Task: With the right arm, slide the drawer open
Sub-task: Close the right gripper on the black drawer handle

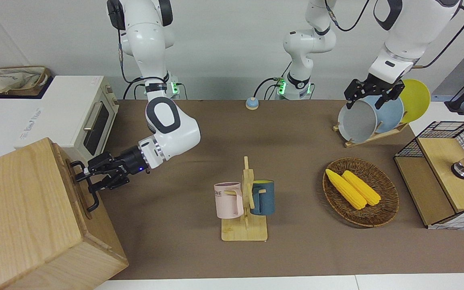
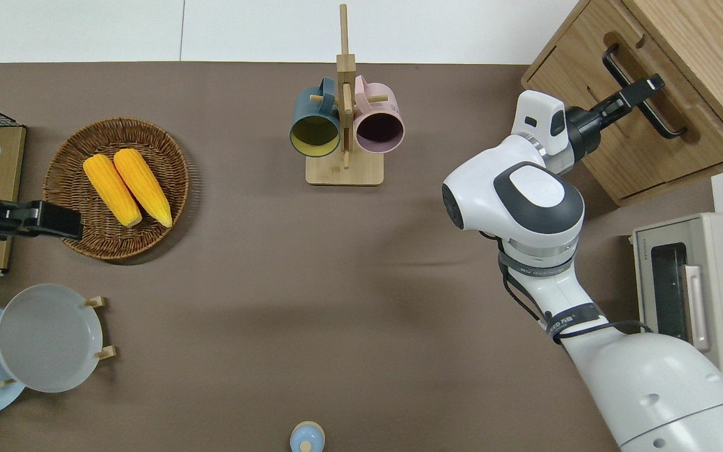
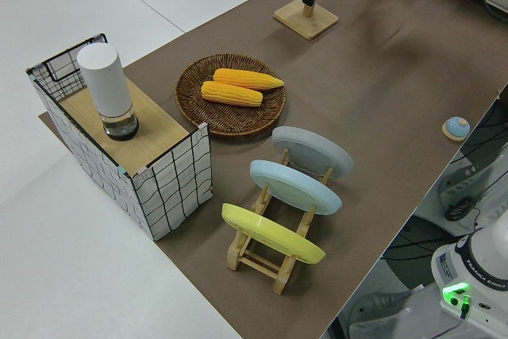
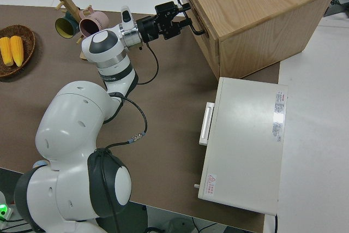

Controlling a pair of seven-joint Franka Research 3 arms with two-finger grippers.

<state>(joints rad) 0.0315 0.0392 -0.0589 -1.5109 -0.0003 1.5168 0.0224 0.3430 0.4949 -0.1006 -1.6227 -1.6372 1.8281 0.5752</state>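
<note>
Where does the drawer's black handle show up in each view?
Front: handle at the picture's left edge, on the wooden cabinet, by the right gripper.
Overhead: handle at top right.
Left side: not in it.
Right side: handle top centre.
Shared landmark: mug rack.

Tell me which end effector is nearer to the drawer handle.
The right. The right end effector is at the black bar handle of the drawer; the left arm is parked at the table's opposite end.
</note>
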